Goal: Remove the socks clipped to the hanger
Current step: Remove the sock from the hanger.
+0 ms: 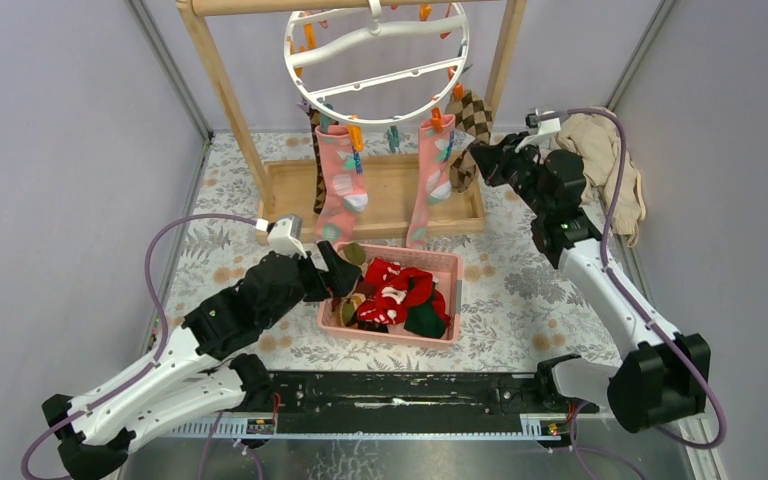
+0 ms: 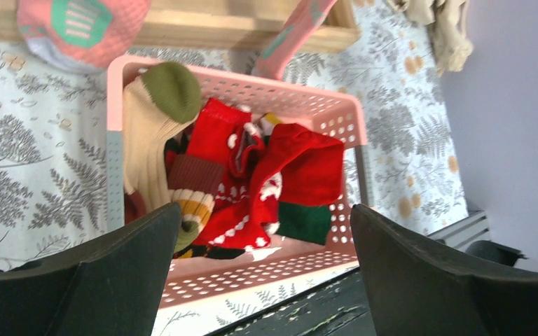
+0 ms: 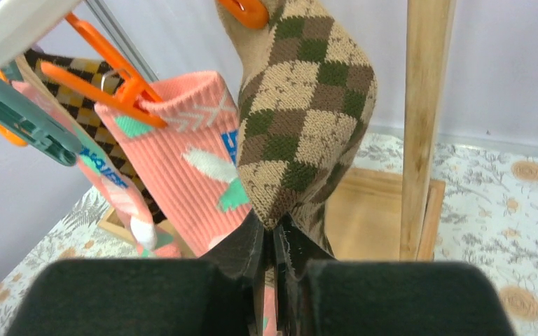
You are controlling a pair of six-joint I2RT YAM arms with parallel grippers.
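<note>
- socks (image 1: 432, 178) are found in two places: several hang clipped under the white ring hanger (image 1: 377, 65), and the others are heaped in a pink basket (image 1: 440, 262).
- the hanger is hooked on the top bar of a wooden rack (image 1: 222, 90) at the far side of the table (image 1: 520, 290).
- a brown-beige argyle sock (image 3: 301, 112) is held at its top by an orange clip (image 3: 242, 10); its middle is pinched between the closed fingers of the right gripper (image 3: 273, 245).
- two pink socks (image 1: 338, 180) and a dark checked sock (image 3: 87, 73) are hung beside it, with a teal clip (image 3: 24, 119) nearby.
- blue lettering is seen on the pink socks, but it is folded and cannot be read.
- the left gripper (image 2: 266, 217) is held wide apart over the basket, with nothing between its fingers.
- red socks with white marks (image 2: 252, 189) and a beige sock with a green toe (image 2: 161, 98) are seen below it.
- a beige cloth heap (image 1: 605, 160) lies at the far right.
</note>
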